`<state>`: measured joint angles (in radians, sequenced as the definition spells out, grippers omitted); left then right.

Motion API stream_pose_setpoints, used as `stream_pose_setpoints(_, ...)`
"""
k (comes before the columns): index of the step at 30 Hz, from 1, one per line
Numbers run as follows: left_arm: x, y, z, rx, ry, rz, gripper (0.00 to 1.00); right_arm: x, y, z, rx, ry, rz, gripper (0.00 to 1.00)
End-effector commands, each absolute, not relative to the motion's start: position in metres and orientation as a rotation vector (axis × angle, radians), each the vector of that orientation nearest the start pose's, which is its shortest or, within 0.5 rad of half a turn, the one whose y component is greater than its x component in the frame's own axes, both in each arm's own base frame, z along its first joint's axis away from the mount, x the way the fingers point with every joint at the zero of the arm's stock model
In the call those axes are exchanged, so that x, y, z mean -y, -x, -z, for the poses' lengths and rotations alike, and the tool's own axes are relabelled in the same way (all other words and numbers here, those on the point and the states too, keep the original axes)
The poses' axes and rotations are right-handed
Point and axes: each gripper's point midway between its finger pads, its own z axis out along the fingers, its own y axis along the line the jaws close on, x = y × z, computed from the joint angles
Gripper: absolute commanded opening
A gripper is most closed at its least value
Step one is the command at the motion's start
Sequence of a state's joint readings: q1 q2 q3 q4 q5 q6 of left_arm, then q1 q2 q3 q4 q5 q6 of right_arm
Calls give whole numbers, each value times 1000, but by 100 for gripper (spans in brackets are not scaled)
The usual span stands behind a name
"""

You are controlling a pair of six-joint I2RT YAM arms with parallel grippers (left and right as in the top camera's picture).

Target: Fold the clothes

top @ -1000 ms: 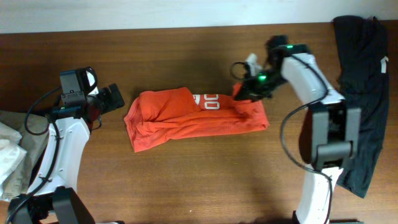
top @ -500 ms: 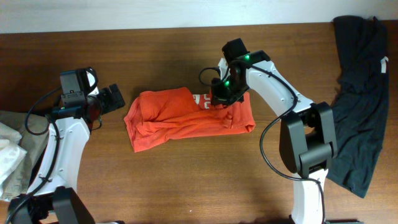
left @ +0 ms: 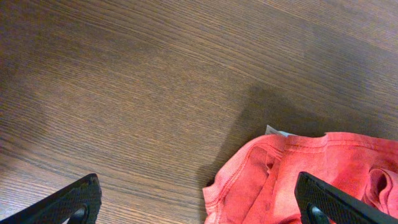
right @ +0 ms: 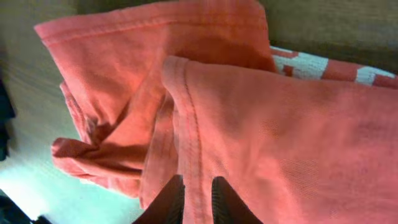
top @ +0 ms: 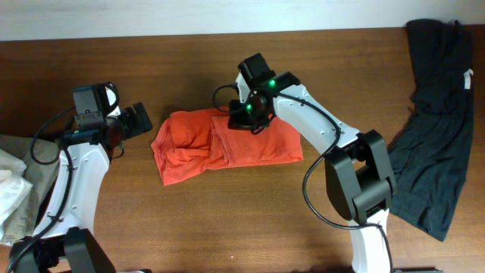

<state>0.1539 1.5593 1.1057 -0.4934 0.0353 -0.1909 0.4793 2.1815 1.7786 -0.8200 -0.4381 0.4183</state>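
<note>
Far right: black garment [top: 439, 114] | left fingers [left: 74, 202] spread | right fingers [right: 169, 200] part open, T-shirt [top: 265, 144] released

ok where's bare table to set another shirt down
Bare table in front of the red-orange shirt, between left arm and right arm; also behind it to the far edge. Crowded: black garment right, pale pile left.

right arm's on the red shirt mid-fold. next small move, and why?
Probably open the right gripper further and lift straight up. Its fingers have let go of the hem of the red T-shirt, and that flap already lies over the shirt's middle, so the fold looks placed; more pull would likely bunch it.
</note>
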Motion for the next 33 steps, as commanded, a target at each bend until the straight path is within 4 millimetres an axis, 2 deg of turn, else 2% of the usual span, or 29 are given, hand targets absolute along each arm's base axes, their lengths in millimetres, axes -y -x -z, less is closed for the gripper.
stream_pose_setpoints(1, -57, -406, -136, -2454, 406, 72, 99, -268, -448, -123, -2774, 175, -807, 30)
stream_pose_setpoints(2, -56, -405, -129, -2472, 409, 75, 99, -245, -462, -142, -2752, 150, -787, 39)
stream_pose_setpoints(3, -51, -406, -119, -2502, 400, 116, 99, -217, -473, -161, -2733, 128, -760, 43)
stream_pose_setpoints(5, -27, -409, -102, -2549, 294, 279, 99, -172, -480, -185, -2731, 90, -713, 39)
stream_pose_setpoints(7, 0, -411, -84, -2579, 162, 482, 99, -134, -476, -187, -2775, 47, -679, 39)
stream_pose_setpoints(8, 15, -410, -76, -2581, 95, 596, 99, -121, -472, -184, -2795, 48, -667, 40)
stream_pose_setpoints(10, 36, -407, -70, -2565, 0, 769, 99, -109, -468, -181, -2813, 68, -653, 40)
stream_pose_setpoints(12, 56, -401, -70, -2512, -108, 961, 99, -103, -466, -180, -2820, 101, -643, 40)
stream_pose_setpoints(14, 57, -393, -68, -2490, -148, 1044, 99, -102, -462, -179, -2834, 97, -645, 40)
stream_pose_setpoints(17, 30, -386, -58, -2508, -48, 1033, 99, -103, -456, -178, -2854, 123, -649, 38)
stream_pose_setpoints(18, 12, -382, -54, -2510, 27, 1027, 99, -103, -455, -178, -2860, 122, -650, 38)
stream_pose_setpoints(21, -17, -377, -49, -2522, 137, 986, 99, -103, -454, -177, -2863, 125, -650, 38)
stream_pose_setpoints(23, -20, -372, -40, -2575, 160, 940, 99, -103, -454, -177, -2864, 125, -650, 37)
stream_pose_setpoints(27, -8, -364, -17, -2648, 164, 974, 99, -103, -453, -177, -2867, 125, -651, 36)
stream_pose_setpoints(30, 3, -356, 10, -2710, 180, 1031, 99, -103, -453, -177, -2867, 124, -651, 35)
stream_pose_setpoints(33, 13, -355, 27, -2719, 182, 1094, 99, -103, -453, -177, -2867, 124, -651, 31)
